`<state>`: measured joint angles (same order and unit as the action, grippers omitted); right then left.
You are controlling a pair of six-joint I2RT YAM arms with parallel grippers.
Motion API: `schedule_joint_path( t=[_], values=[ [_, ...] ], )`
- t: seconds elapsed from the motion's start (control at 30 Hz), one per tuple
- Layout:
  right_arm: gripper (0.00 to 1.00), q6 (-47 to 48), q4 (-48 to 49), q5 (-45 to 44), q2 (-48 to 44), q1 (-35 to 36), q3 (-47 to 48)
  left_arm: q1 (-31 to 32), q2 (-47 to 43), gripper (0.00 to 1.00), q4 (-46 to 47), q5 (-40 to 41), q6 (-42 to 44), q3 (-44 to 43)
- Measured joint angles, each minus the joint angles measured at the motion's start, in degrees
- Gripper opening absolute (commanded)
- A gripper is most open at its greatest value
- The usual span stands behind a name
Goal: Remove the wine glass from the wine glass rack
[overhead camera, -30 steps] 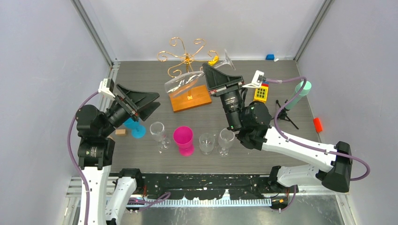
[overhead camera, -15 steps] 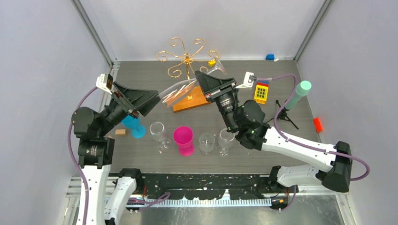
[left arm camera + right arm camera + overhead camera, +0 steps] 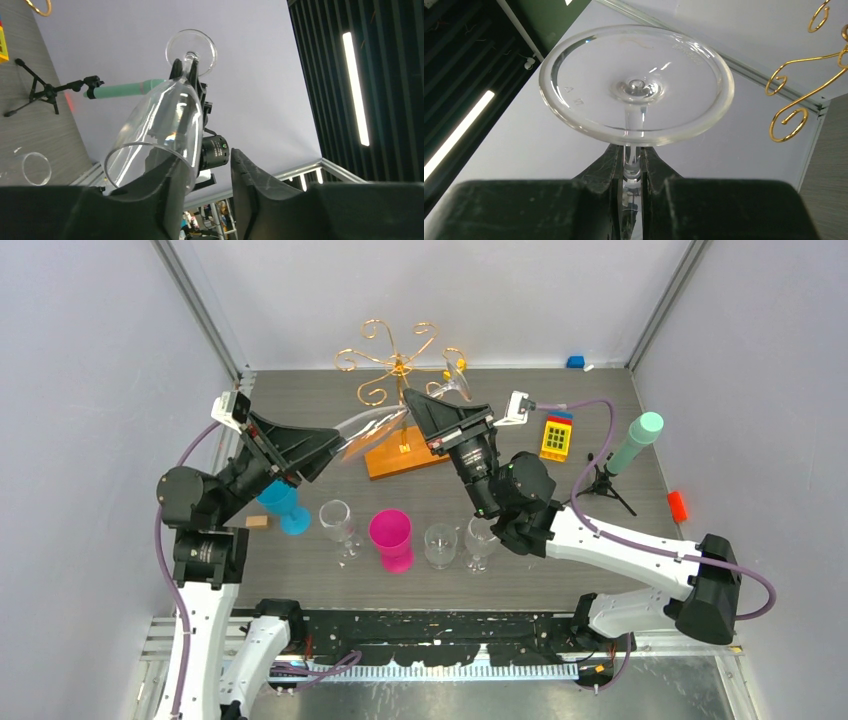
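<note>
Gripping anything with the right gripper (image 3: 633, 155), are we?

Yes, we are pinching the stem of the wine glass (image 3: 165, 115) just under its round foot, with both fingers (image 3: 604, 167) pressing tight against it.

And where is the glass hanging?

It is lying tilted in the air between our two grippers, apart from the gold scrolls of the wine glass rack (image 3: 399, 365). In the top view its bowl is crossing the left end of the rack's wooden base (image 3: 410, 452). Its foot is pointing toward the rack and its open mouth toward our left gripper (image 3: 205, 160).

Is the left one closing on it?

Yes, its fingers are moving together. The bowl's rim is overlapping one finger (image 3: 150, 210) in the left wrist view; we cannot tell whether they are touching.

What else are we seeing on the table (image 3: 310, 390)?

A pink cup (image 3: 391, 538) is standing near the front among three clear glasses (image 3: 440, 543), and a blue cup (image 3: 285, 510) is showing beneath the left gripper.
</note>
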<state>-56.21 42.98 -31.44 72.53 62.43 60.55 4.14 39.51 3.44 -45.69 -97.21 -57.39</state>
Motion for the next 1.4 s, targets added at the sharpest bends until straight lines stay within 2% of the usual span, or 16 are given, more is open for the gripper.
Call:
schedule_joint_path(
  t=[0.2,0.3,0.37,0.4,0.53,0.63,0.77,0.93,1.07,1.23,1.4],
  values=[
    [0.00,0.76,1.09,1.22,0.26,-0.15,0.09,0.07,0.39,0.00,1.51,-0.24,-1.57,2.32],
    [0.03,0.55,1.05,1.53,0.26,-0.26,0.09,0.11,0.39,0.00,2.49,0.15,-1.14,2.40],
    [0.16,0.55,1.16,1.84,0.24,-0.24,0.11,0.24,0.17,0.00,2.45,0.37,0.13,2.29],
    [0.27,0.52,1.20,1.99,0.24,-0.24,0.11,0.26,0.13,0.00,2.19,0.48,0.92,2.01],
    [0.59,1.86,0.46,3.04,0.11,-0.28,0.20,0.35,0.96,0.00,1.49,0.68,4.68,-0.31],
    [0.74,3.78,-1.03,5.14,0.04,-0.13,0.20,0.35,2.25,0.00,1.97,1.31,6.91,-2.38],
    [0.84,5.75,-2.95,6.97,-0.79,0.00,0.20,0.37,5.51,0.00,1.90,2.60,11.06,-7.43],
    [0.87,7.98,-6.01,8.59,-3.78,0.00,0.20,0.35,10.60,0.00,-0.26,5.88,19.67,-17.31],
    [0.87,9.66,-9.57,9.90,-7.08,0.00,0.22,0.39,13.42,0.00,-9.42,11.87,31.12,-26.51],
    [0.85,11.39,-14.97,11.63,-9.97,0.00,0.33,0.42,14.40,0.00,-23.61,26.91,47.63,-34.23],
    [0.84,12.81,-20.13,12.28,-12.24,0.02,0.31,0.39,15.67,0.00,-35.06,45.59,61.00,-36.74]
  ],
)
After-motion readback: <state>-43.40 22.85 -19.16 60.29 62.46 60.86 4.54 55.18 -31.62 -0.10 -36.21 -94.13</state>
